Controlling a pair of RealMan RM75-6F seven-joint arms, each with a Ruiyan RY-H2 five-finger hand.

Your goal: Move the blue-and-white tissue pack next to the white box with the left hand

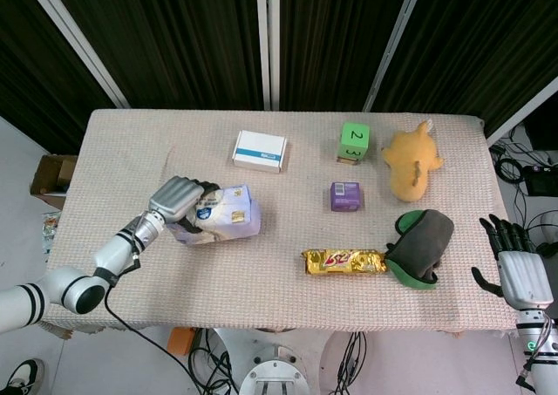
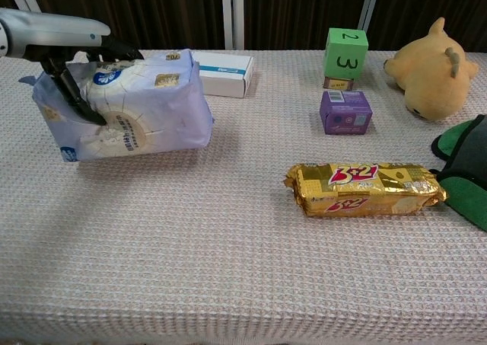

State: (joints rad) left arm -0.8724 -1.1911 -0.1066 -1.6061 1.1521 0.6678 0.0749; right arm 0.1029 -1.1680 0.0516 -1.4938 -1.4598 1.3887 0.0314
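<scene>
My left hand point(image 1: 179, 200) grips the left end of the blue-and-white tissue pack point(image 1: 225, 215), with its fingers over the top and the thumb against the near face point(image 2: 76, 94). The tissue pack point(image 2: 137, 105) is tilted and lifted a little off the cloth. The white box point(image 1: 260, 151) with a blue stripe lies flat at the back of the table, behind and to the right of the pack point(image 2: 221, 73). My right hand point(image 1: 519, 269) hangs past the table's right edge, fingers spread, holding nothing.
A gold biscuit pack point(image 1: 344, 261) lies front centre, with a green-and-grey pouch point(image 1: 421, 247) to its right. A purple box point(image 1: 346, 195), a green numbered cube point(image 1: 354, 140) and a yellow plush toy point(image 1: 413, 161) stand at the back right.
</scene>
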